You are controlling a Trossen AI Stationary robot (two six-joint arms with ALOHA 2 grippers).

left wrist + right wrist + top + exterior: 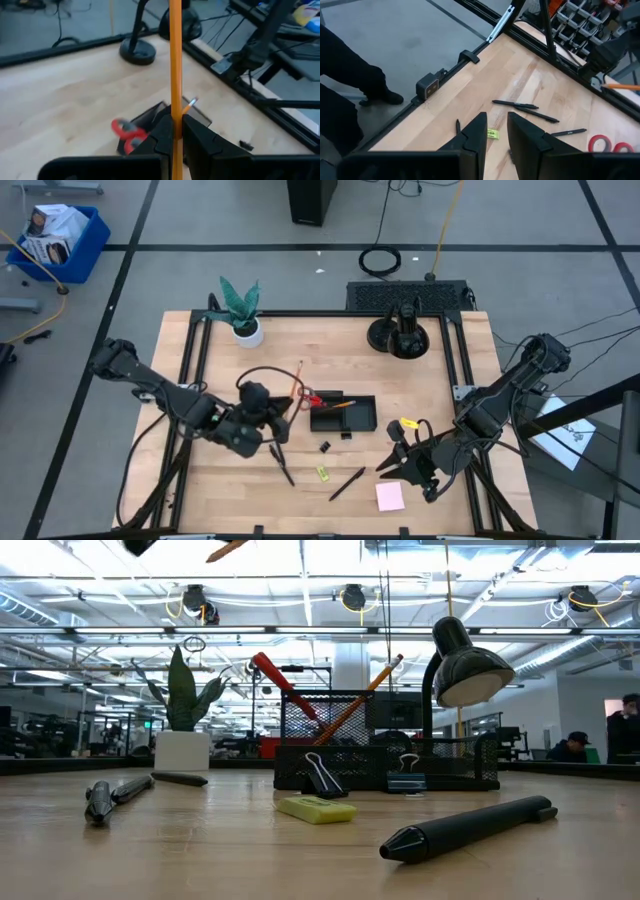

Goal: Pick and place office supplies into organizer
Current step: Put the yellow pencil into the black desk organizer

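Observation:
My left gripper [289, 402] is shut on a thin orange pencil [175, 55], up in the air just left of the organizer [343, 414]. The organizer is a low black tray, and red-handled scissors [314, 398] and another pencil [341, 405] stand in it. On the table in front of it lie two black clips [325, 447], a yellow-green piece [322, 473], black pens [347, 483] and a pink pad [390, 496]. My right gripper [495, 131] hovers open above the table's near right part, with nothing between its fingers. My left gripper pinches the pencil's shaft [175, 116] between its two fingers. The fingers lie across the pencil, and most of its length sticks out past them on one side. The pencil is lifted clear of the table and the organizer.
A potted plant [241, 310] stands at the far left and a black desk lamp [402, 334] at the far right. More pens [282, 465] lie near the left gripper. Black frame rails [195, 370] run along the table's sides.

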